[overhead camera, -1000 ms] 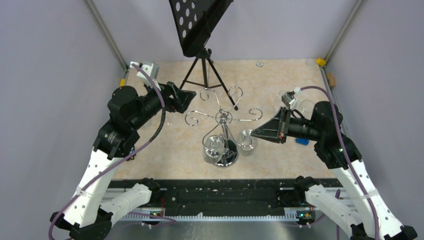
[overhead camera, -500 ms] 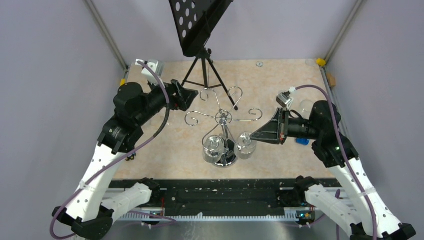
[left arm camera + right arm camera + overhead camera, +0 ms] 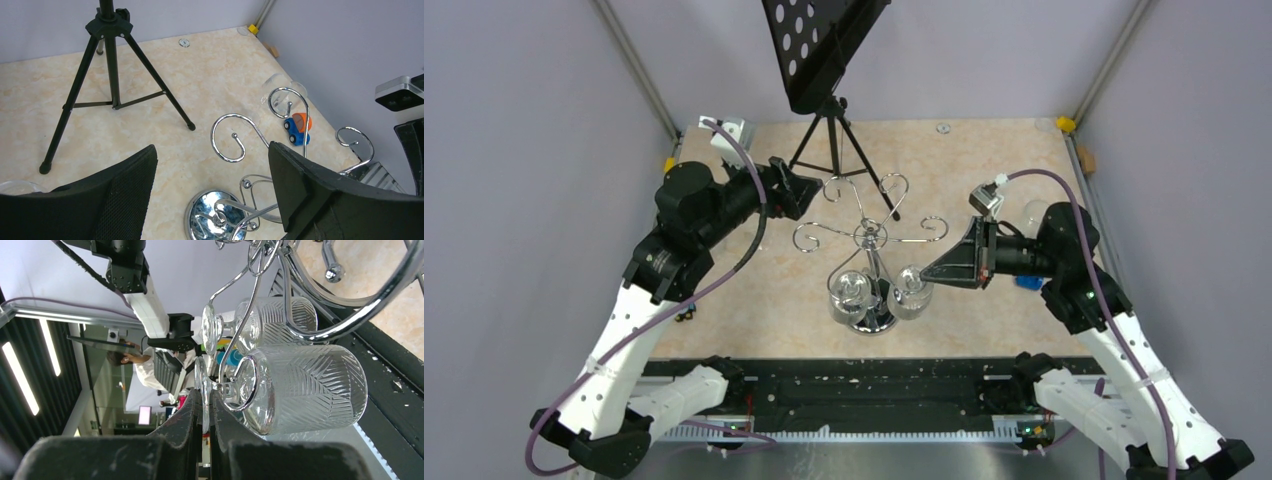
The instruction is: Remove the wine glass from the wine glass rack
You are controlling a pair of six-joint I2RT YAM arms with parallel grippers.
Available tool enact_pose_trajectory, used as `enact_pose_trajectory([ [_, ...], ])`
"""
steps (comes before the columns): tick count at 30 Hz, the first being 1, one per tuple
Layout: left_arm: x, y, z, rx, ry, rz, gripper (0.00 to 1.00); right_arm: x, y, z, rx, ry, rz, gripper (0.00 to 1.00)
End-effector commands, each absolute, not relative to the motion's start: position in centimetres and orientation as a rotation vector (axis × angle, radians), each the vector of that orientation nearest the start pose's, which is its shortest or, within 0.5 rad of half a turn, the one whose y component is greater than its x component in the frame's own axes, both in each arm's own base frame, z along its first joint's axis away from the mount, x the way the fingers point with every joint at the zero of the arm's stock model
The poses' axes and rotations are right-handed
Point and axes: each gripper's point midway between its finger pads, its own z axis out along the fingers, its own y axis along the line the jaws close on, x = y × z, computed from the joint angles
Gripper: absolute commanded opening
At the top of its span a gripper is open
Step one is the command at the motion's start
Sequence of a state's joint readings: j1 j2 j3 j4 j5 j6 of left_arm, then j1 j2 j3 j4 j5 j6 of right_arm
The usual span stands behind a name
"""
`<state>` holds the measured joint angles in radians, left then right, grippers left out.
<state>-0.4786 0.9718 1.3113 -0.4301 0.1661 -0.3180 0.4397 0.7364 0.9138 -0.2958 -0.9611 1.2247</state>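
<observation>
The wine glass (image 3: pixel 305 390) was seen hung bowl-down on the wine glass rack (image 3: pixel 871 236). Its stem was caught in a chrome scroll arm on the right side of the central post, just beside the round mirrored base. The right gripper (image 3: pixel 923 276) was brought in from the right. Its fingers (image 3: pixel 185 440) were pressed almost together, with the thin foot of the glass pinched between them. A second wine glass (image 3: pixel 852 292) was hung from a neighbouring arm, close beside the 1st. The left gripper (image 3: pixel 211 155) was held over the far left side of the rack, its 2 fingers spread wide with nothing between them. A black tripod (image 3: pixel 112 65) was stood on the table (image 3: pixel 984 160) behind the rack. A blue and orange toy car (image 3: pixel 298 129) was seen near the table's right edge.
</observation>
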Motion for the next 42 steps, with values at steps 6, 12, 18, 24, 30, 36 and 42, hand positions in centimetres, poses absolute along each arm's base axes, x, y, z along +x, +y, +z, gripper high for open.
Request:
enact_pose_trajectory([
  [6, 26.8, -18.2, 43.5, 0.266, 1.603, -0.728, 0.85, 10.0, 24.0, 38.9, -0.201, 1.999, 1.935, 0.00],
  [12, 26.8, -18.1, 43.3, 0.266, 1.608, -0.722, 0.85, 11.4, 24.1, 38.1, -0.125, 2.011, 1.843, 0.00],
  [18, 26.6, -18.1, 43.3, 0.267, 1.606, -0.724, 0.85, 12.9, 23.9, 38.6, -0.026, 1.947, 1.811, 0.00],
  [24, 26.3, -17.8, 43.3, 0.269, 1.603, -0.715, 0.85, 13.7, 23.4, 39.0, 0.066, 1.895, 1.797, 0.00],
  [30, 25.9, -17.7, 43.3, 0.274, 1.602, -0.714, 0.85, 14.2, 22.3, 39.4, 0.187, 1.842, 1.758, 0.00],
  [36, 25.3, -17.6, 43.8, 0.278, 1.585, -0.730, 0.85, 13.9, 21.5, 39.2, 0.225, 1.874, 1.695, 0.00],
  [42, 24.6, -17.6, 44.3, 0.283, 1.568, -0.755, 0.86, 13.8, 20.7, 38.5, 0.226, 1.935, 1.593, 0.00],
])
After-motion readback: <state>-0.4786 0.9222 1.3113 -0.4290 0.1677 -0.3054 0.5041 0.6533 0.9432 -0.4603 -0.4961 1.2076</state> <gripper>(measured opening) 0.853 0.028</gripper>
